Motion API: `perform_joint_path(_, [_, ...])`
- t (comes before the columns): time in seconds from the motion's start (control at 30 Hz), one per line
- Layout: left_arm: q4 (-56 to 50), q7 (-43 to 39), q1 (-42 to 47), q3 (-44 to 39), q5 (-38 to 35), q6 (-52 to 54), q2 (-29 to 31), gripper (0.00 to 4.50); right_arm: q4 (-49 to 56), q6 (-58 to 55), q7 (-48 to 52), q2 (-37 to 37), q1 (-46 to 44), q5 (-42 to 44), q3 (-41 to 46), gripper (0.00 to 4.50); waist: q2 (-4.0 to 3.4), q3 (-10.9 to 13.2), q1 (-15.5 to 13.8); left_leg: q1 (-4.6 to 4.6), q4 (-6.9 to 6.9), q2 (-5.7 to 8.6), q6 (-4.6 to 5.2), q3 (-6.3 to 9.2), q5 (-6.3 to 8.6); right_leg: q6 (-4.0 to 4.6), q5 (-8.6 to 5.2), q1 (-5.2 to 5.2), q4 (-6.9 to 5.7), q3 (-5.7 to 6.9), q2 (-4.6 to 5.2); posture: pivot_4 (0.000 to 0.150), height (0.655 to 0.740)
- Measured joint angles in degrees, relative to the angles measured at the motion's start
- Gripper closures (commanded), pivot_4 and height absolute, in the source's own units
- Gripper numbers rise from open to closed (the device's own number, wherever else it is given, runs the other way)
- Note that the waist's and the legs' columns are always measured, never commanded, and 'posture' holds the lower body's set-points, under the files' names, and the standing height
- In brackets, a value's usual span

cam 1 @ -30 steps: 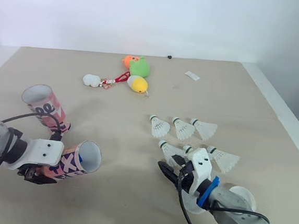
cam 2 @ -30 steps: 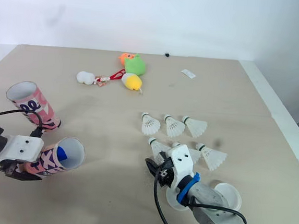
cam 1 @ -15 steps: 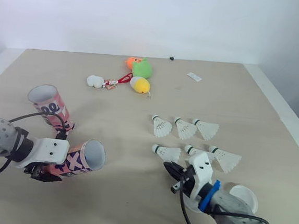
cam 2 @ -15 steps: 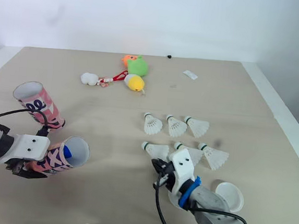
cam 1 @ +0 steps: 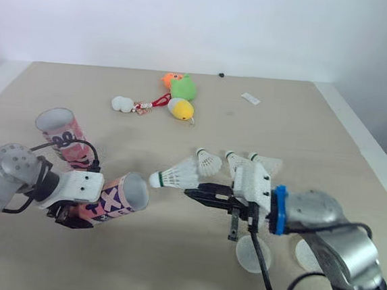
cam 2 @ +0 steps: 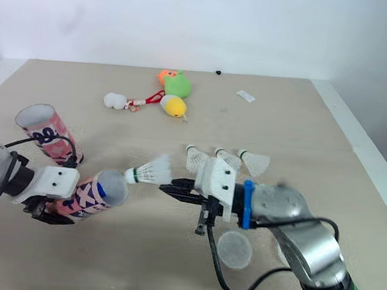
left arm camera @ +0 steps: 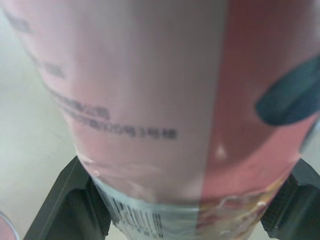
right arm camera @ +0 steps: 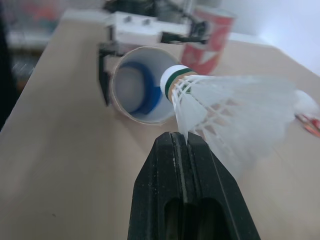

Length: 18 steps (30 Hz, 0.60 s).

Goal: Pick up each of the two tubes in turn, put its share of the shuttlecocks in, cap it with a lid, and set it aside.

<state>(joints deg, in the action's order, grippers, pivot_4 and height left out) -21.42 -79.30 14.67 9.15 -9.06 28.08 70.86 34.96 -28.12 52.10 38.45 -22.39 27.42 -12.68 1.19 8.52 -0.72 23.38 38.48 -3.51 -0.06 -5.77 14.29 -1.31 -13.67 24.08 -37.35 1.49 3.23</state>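
My left gripper [cam 1: 72, 210] is shut on a pink tube [cam 1: 111, 199] and holds it tilted, its open mouth [right arm camera: 140, 92] facing right. Black fingers [left arm camera: 65, 200] press on both sides of the tube [left arm camera: 165, 100]. My right gripper [cam 1: 194, 193] is shut on the feathers of a white shuttlecock [cam 1: 177, 175]. Its cork tip hangs in the air just in front of the tube mouth. The second pink tube [cam 1: 62, 137] stands upright behind the left arm. More shuttlecocks [cam 1: 209, 163] lie on the table, partly hidden by my right gripper. Two white lids [cam 1: 252, 253] lie near the front.
Small plush toys, green and orange [cam 1: 179, 86], yellow [cam 1: 180, 108] and white [cam 1: 121, 103], lie at the back middle. A small white label [cam 1: 250, 98] lies back right. The table's edge [cam 1: 372, 157] runs along the right.
My right gripper has lifted a shuttlecock off the table and carried it left, up to the tube mouth. The left arm has brought the tilted tube a little to the right.
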Motion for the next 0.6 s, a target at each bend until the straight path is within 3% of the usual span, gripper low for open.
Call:
perform_joint_path(0.2, [-0.04, 0.01, 3.17, 1.71, -0.15, 2.45, -1.34, 1.52, -5.32, 2.80, 3.85, -2.86, -7.53, -4.41, -6.16, 4.44, 0.19, 0.12, 0.15, 0.09, -0.04, -0.05, 0.00, -0.01, 0.01, 0.03, 0.17, 0.13, -0.01, 0.00, -0.06, 0.150, 0.7400])
perform_joint_path(0.37, [-0.02, -0.01, 4.37, 2.36, -0.16, 3.31, -2.02, 1.52, -5.47, 3.50, 5.80, -3.95, -8.81, -5.79, -8.97, 4.44, 0.27, 0.16, 0.16, 0.12, -0.04, -0.06, -0.01, -0.01, 0.01, 0.05, 0.18, 0.15, -0.01, 0.02, -0.07, 0.150, 0.7400])
perform_joint_path(0.47, [0.02, -0.01, 5.14, 2.96, -0.01, 3.31, -2.41, 1.52, -4.96, 1.86, 6.05, -5.16, -9.15, -5.01, -9.50, 3.54, 0.30, 0.18, 0.16, 0.12, -0.03, -0.08, -0.03, 0.01, 0.00, 0.05, 0.18, 0.15, -0.04, 0.03, -0.08, 0.150, 0.7400])
perform_joint_path(0.6, [0.06, 0.01, 5.76, 3.81, 0.04, 3.31, -2.57, 1.52, -2.86, -0.63, 4.65, -5.65, -7.92, -3.79, -9.36, 1.63, 0.31, 0.18, 0.15, 0.11, -0.03, -0.08, -0.04, 0.00, 0.00, 0.08, 0.20, 0.15, -0.05, 0.03, -0.08, 0.150, 0.7400])
